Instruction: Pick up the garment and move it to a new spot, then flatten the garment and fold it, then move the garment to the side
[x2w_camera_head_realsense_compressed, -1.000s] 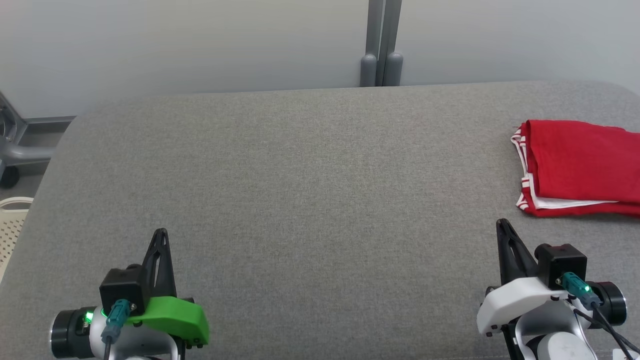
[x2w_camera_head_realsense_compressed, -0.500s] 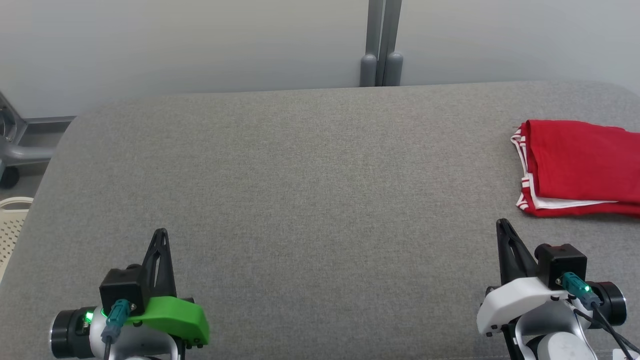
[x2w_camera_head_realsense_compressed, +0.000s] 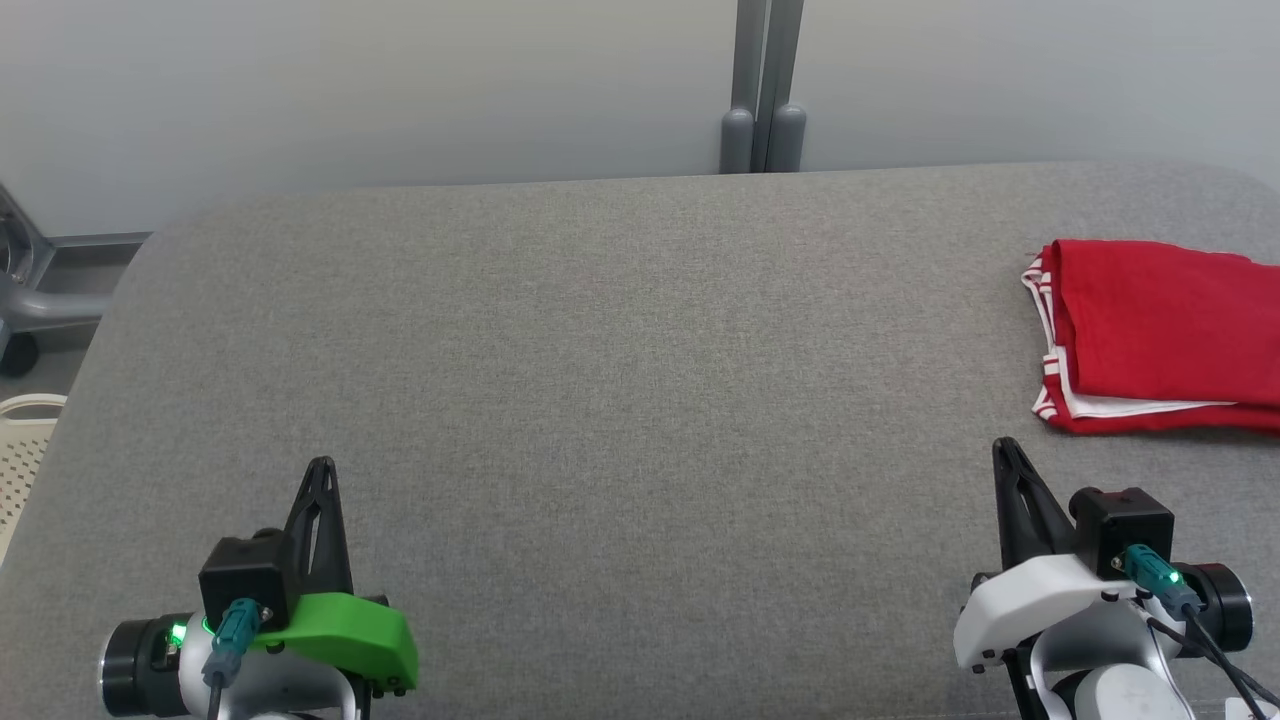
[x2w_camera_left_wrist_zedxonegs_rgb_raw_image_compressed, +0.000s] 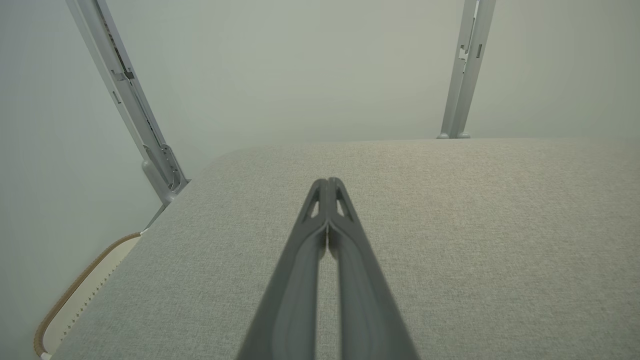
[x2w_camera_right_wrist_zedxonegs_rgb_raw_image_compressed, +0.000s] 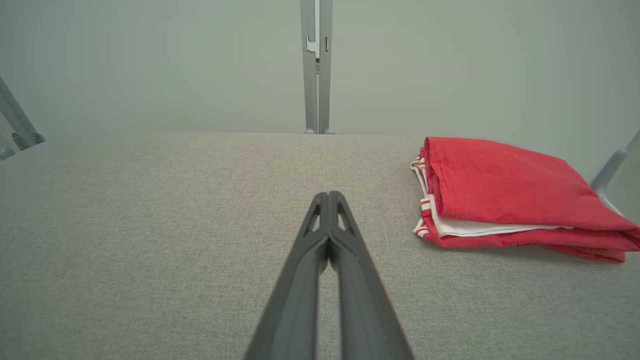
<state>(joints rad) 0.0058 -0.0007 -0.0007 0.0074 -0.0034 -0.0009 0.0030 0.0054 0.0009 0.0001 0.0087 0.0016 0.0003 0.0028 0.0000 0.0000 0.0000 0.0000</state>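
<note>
A pale, bare wall backs a wide worktop covered in grey woven fabric (x2w_camera_head_realsense_compressed: 600, 400), with a grey upright metal post (x2w_camera_head_realsense_compressed: 762, 100) rising behind its far edge at 12 o'clock. The red folded garment with white and red-striped trim (x2w_camera_head_realsense_compressed: 1165, 330) lies flat on the worktop at 3 o'clock in the head view, well apart from the bare middle. In the right wrist view it sits at about 2 o'clock (x2w_camera_right_wrist_zedxonegs_rgb_raw_image_compressed: 505, 185), beside the fingers and not touching them.

The left gripper (x2w_camera_head_realsense_compressed: 322, 470) hovers at 7 o'clock and the right gripper (x2w_camera_head_realsense_compressed: 1003, 450) at 5 o'clock. Each has its jaws pressed together on nothing, as both wrist views confirm (x2w_camera_left_wrist_zedxonegs_rgb_raw_image_compressed: 328, 182) (x2w_camera_right_wrist_zedxonegs_rgb_raw_image_compressed: 329, 196).

By the look of it the task is only at its start: the garment is stacked in neat layers and parked at the side, and picking up, flattening, folding and moving aside all seem still to come.

The garment's right part is cut off by the head view's edge. What kind of garment it is cannot be told from the folds. At 9 o'clock a cream perforated basket (x2w_camera_head_realsense_compressed: 20, 450) and a grey wheeled frame (x2w_camera_head_realsense_compressed: 40, 300) are only partly in frame.
</note>
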